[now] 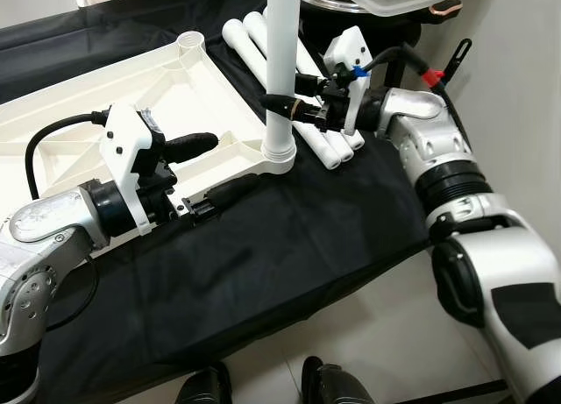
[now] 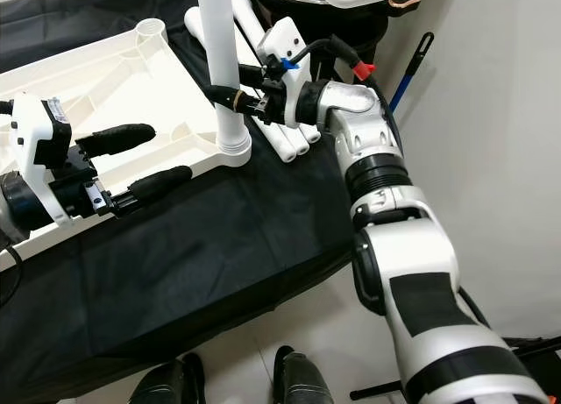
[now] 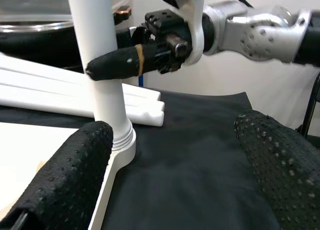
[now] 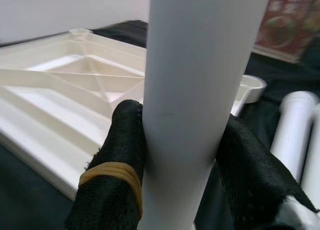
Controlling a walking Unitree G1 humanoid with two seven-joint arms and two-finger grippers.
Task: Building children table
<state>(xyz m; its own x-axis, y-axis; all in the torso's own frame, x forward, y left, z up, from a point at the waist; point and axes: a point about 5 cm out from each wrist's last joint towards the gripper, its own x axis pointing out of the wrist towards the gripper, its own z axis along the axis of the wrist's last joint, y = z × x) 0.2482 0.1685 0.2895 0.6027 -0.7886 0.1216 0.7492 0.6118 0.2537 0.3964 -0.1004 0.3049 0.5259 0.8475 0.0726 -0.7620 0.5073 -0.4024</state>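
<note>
While our right hand (image 1: 285, 106) pinches the upright white leg (image 1: 282, 62) seated in the near corner socket of the upturned table panel (image 1: 105, 97), our left hand (image 1: 206, 167) sits spread at the panel's near edge, holding nothing. Judging progress: one leg in, three spare legs (image 1: 329, 145) lying just beside it on the black-covered tabletop (image 1: 289, 246), far corner socket (image 1: 191, 43) unfilled. No readable writing or brand anywhere.

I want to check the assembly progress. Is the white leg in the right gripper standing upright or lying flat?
Upright. The leg stands vertically in the corner socket of the tabletop, with the right gripper shut around it. The spare legs lie flat beside it.
</note>
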